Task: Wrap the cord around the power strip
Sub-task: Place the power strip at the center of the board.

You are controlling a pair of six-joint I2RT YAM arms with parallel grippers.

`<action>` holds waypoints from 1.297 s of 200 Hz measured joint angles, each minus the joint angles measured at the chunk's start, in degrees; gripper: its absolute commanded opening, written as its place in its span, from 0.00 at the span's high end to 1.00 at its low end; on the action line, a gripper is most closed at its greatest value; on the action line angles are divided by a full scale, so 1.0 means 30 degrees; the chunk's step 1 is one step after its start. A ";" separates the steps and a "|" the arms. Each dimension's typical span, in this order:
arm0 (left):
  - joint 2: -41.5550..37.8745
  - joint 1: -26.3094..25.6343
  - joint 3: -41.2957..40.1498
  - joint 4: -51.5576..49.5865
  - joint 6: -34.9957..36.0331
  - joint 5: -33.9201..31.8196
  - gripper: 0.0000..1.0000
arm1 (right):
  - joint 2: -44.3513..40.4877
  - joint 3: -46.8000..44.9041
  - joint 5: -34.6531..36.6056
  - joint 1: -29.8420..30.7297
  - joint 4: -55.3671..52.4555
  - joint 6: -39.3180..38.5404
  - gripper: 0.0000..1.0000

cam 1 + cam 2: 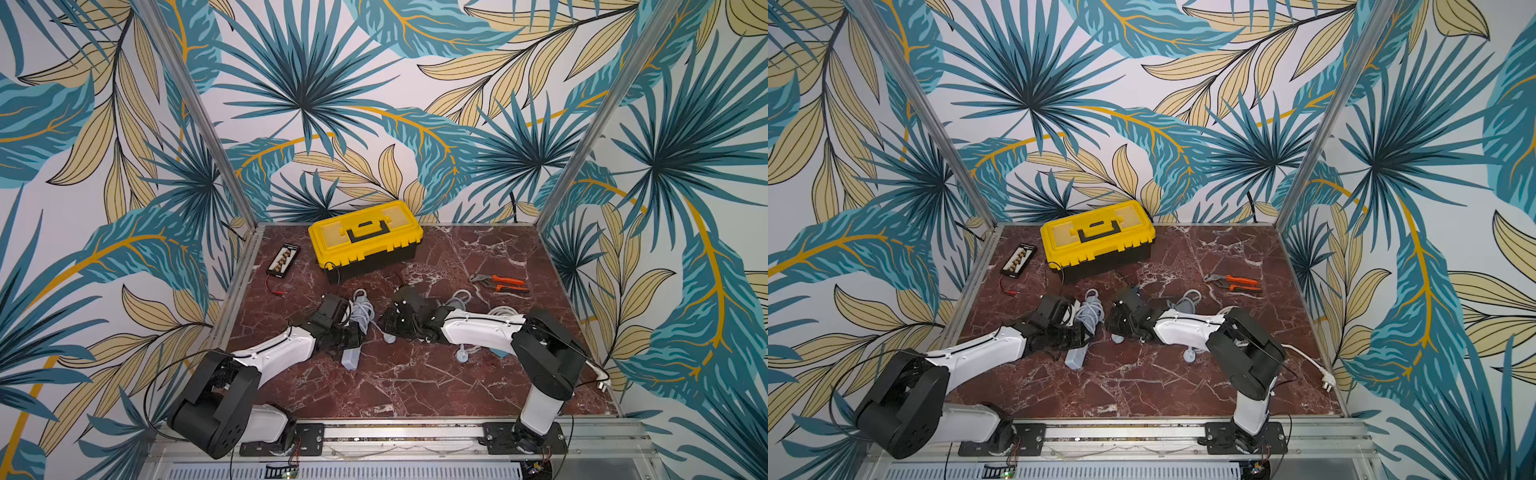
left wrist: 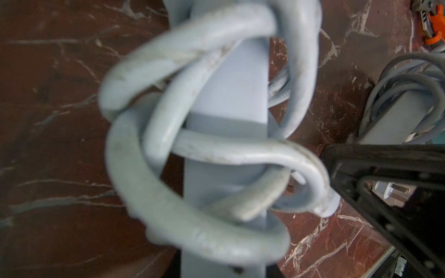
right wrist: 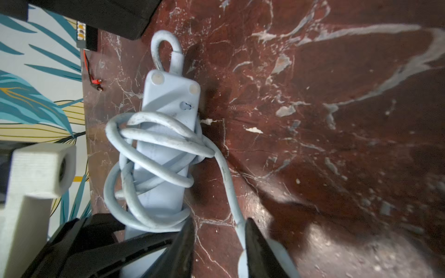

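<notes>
Right pincer (image 3: 220, 222), jaws parted, straddled the loose tail of the cord (image 3: 226, 173) without clamping it. Left pincer (image 1: 349, 336) was closed on the power strip (image 3: 168, 101), on or just above the bench (image 1: 415, 386) in front of the yellow toolbox (image 1: 365, 237), with several turns already on. Step judged: late wrapping. The next move called for gripping the tail and carrying it round.

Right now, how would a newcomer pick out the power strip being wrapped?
Find the yellow toolbox at the back. In front of it, beside the left arm, is a pale grey power strip. Unlike the second strip behind the right arm, its bare end pokes out toward the front.
</notes>
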 measured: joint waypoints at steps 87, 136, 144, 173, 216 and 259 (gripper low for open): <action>0.0204 -0.0036 -0.0306 0.0882 0.0000 0.0022 0.83 | 0.2659 0.5727 0.1071 0.0015 -0.2528 0.0335 0.32; -0.0801 -0.0036 -0.1013 0.0925 -0.0189 0.0007 0.57 | 0.5085 0.7643 0.1508 0.0233 -0.2739 0.0940 0.35; -0.1239 -0.0036 -0.1158 0.0772 -0.0226 0.0015 0.53 | 0.5115 0.7672 0.1617 0.0270 -0.2739 0.0933 0.36; -0.3177 -0.0029 -0.1290 0.0255 -0.0605 0.0066 0.33 | 0.5187 0.7672 0.1851 0.0277 -0.2557 0.0583 0.37; -0.6368 -0.0029 -0.1180 -0.2965 -0.0561 -0.0401 0.33 | 0.5472 0.8029 0.1989 0.0335 -0.2535 -0.0903 0.36; -0.9734 -0.0029 -0.0474 -0.6492 -0.0197 -0.4430 0.33 | 0.5501 0.8765 0.2747 0.0488 -0.4000 -0.2696 0.33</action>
